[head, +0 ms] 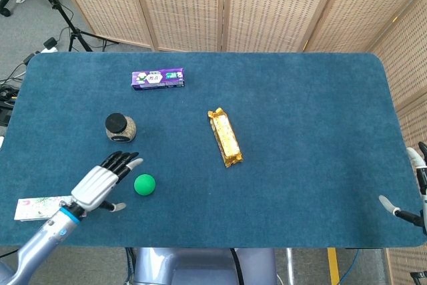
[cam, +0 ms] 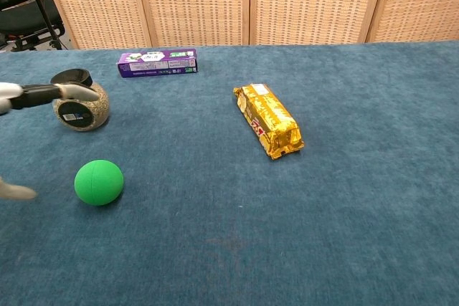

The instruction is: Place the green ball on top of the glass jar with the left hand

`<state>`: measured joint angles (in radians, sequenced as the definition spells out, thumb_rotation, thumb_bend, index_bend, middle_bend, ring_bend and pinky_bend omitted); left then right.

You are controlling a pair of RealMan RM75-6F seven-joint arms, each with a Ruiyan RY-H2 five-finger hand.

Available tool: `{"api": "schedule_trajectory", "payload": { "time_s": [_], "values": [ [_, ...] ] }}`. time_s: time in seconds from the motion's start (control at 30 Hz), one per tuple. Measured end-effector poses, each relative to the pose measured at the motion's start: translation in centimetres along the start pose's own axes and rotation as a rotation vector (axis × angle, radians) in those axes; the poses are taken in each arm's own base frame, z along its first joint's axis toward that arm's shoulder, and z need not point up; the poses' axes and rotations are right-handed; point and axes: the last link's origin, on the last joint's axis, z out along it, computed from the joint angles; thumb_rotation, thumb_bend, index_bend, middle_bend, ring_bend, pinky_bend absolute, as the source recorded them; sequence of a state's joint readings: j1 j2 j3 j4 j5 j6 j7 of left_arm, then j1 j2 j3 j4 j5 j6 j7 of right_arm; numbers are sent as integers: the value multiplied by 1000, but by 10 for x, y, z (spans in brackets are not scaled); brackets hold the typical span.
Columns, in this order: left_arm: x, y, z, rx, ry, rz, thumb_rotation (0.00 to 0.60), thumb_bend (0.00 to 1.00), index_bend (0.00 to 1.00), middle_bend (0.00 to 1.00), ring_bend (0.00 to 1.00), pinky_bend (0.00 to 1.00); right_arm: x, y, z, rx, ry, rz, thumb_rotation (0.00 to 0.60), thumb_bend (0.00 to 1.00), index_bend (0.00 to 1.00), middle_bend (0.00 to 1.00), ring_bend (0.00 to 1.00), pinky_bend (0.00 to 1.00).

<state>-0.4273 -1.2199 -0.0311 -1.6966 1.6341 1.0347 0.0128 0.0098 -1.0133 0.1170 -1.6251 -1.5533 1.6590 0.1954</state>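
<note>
The green ball (head: 144, 184) (cam: 99, 182) lies on the blue table, in front of the glass jar (head: 120, 128) (cam: 80, 103), which has a black lid and stands upright. My left hand (head: 101, 182) hovers just left of the ball with its fingers spread and nothing in it; in the chest view only its fingertips (cam: 43, 93) show at the left edge, in front of the jar. My right hand (head: 413, 191) shows only as a few spread fingers at the table's right edge, holding nothing.
A purple box (head: 157, 79) lies at the back left. A gold snack packet (head: 225, 137) lies mid-table. A flowered flat box (head: 39, 207) sits by the front left edge, partly under my left forearm. Wicker screens stand behind the table.
</note>
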Motion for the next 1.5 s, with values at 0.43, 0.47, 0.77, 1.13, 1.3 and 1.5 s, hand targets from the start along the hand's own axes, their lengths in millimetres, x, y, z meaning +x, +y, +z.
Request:
{"api": "schedule_trajectory", "payload": {
  "time_s": [0.43,0.47,0.77,1.13,1.3,1.5],
  "values": [
    [-36,10,42,51,-40,-4,600,0,173,218,234,298,1,2,2,-5,-9,13,600,0,0,0,0,0],
    [-38,10,43,57,-37,-4,600,4,189,233,245,311,1,2,2,-5,-9,14,600,0,0,0,0,0],
    [-45,9,46,87,-20,4,600,94,292,339,347,391,0,2,2,-3,-11,19,600,0,0,0,0,0],
    [-45,7,46,103,7,-13,600,345,393,428,436,466,0,2,2,-5,-12,21,600,0,0,0,0,0],
    [-42,5,46,108,24,-18,600,351,399,431,438,466,-1,2,2,-6,-12,21,600,0,0,0,0,0],
    [-36,5,46,103,53,-33,600,359,407,436,440,466,-1,2,3,-5,-13,20,600,0,0,0,0,0]
  ]
}}
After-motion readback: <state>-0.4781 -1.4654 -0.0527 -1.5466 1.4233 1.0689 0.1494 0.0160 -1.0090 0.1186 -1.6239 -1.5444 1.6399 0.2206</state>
